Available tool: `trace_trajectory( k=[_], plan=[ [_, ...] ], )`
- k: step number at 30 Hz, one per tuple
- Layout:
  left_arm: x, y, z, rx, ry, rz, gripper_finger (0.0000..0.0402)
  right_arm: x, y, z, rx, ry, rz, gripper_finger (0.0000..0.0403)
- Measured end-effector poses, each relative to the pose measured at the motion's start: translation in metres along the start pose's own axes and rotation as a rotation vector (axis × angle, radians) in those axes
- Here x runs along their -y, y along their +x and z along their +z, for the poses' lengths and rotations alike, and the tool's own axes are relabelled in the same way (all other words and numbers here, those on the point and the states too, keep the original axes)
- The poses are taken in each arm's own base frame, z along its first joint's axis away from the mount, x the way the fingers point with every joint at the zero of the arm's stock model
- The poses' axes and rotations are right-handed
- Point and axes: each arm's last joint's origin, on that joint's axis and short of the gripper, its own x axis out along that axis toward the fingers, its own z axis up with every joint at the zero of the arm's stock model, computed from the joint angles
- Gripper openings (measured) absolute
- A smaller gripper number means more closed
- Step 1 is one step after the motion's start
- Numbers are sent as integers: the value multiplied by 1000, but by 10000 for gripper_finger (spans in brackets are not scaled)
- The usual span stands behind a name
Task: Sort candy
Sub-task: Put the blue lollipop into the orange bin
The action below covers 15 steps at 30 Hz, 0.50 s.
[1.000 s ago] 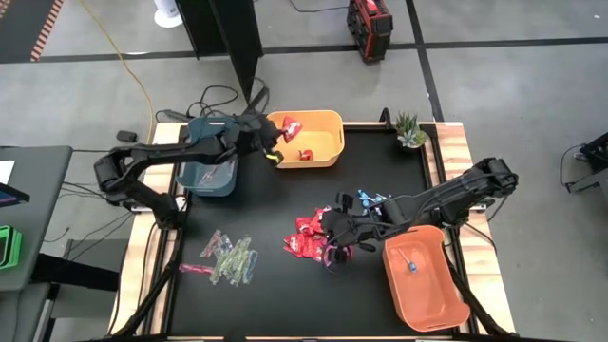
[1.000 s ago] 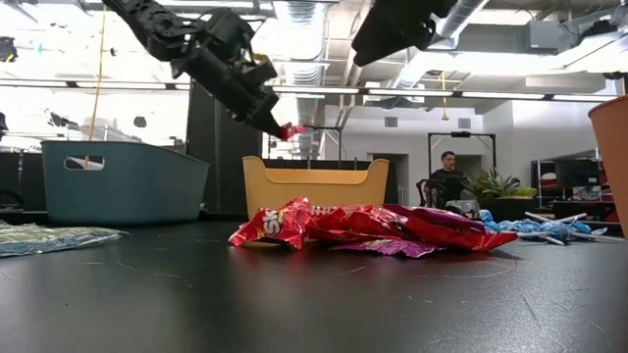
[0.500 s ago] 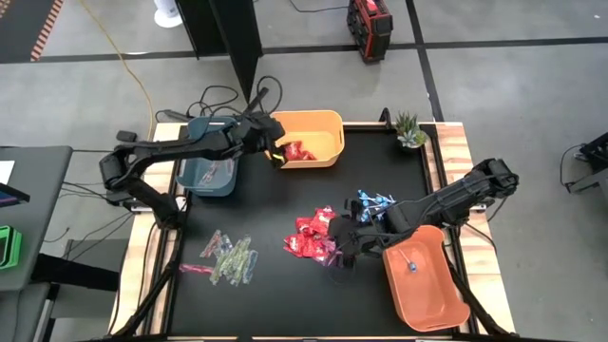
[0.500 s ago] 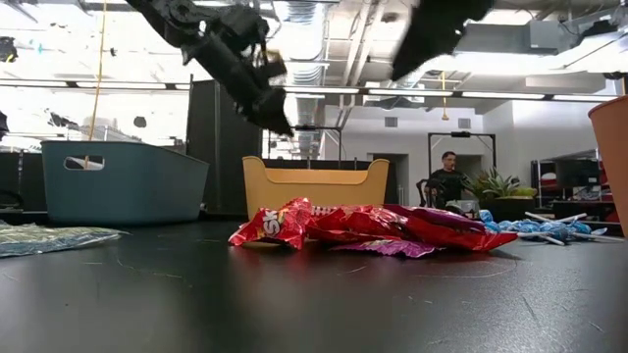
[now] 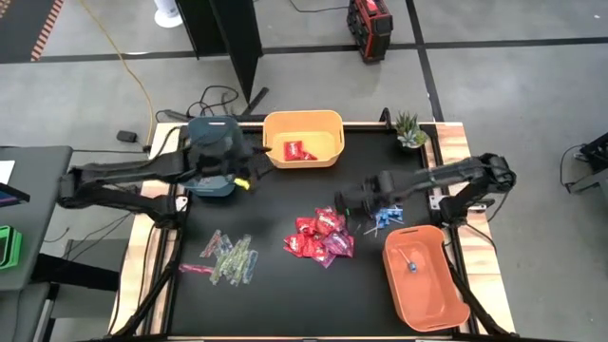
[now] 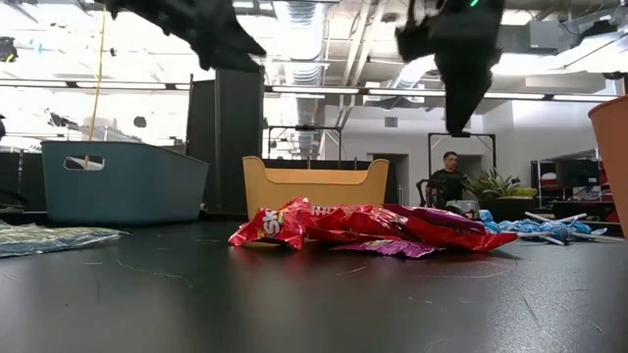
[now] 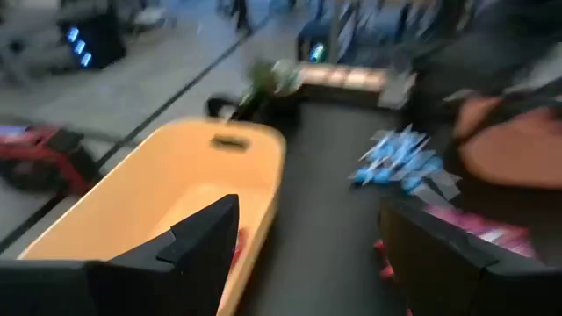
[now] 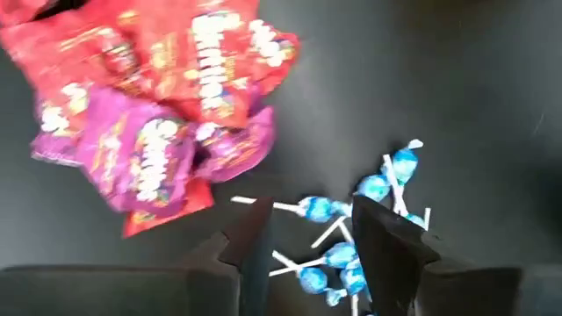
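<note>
- Blue lollipops (image 8: pixel 351 254) lie on the black table (image 5: pixel 275 199) directly under my right gripper (image 5: pixel 353 199); red/magenta packets (image 5: pixel 321 235) heaped just beside
- Right fingers (image 8: pixel 386 241) part-open, empty
- Green-pink stick packets (image 5: pixel 228 258) well apart
- Left gripper (image 5: pixel 245 180) near yellow bin (image 5: pixel 332 123) holding red packets; fingers (image 7: pixel 198 241) spread, empty

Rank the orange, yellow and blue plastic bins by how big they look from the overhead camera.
1. Orange plastic bin, clearly largest.
2. Yellow plastic bin.
3. Blue plastic bin, though the left arm partly hides it, so its ranking below the yellow one is unsure.
</note>
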Motion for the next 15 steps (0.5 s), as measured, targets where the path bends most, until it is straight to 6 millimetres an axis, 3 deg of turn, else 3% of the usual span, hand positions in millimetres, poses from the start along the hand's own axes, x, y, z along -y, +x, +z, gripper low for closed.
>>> trace_trajectory(
  k=[8, 15],
  plan=[
    [33, -34, -30, 99, -43, -178, 267, 62, 33, 31, -120, 129, -12, 219],
    [48, -38, -60, 59, -49, -211, 267, 79, 70, 40, -263, 158, -68, 213]
  ],
)
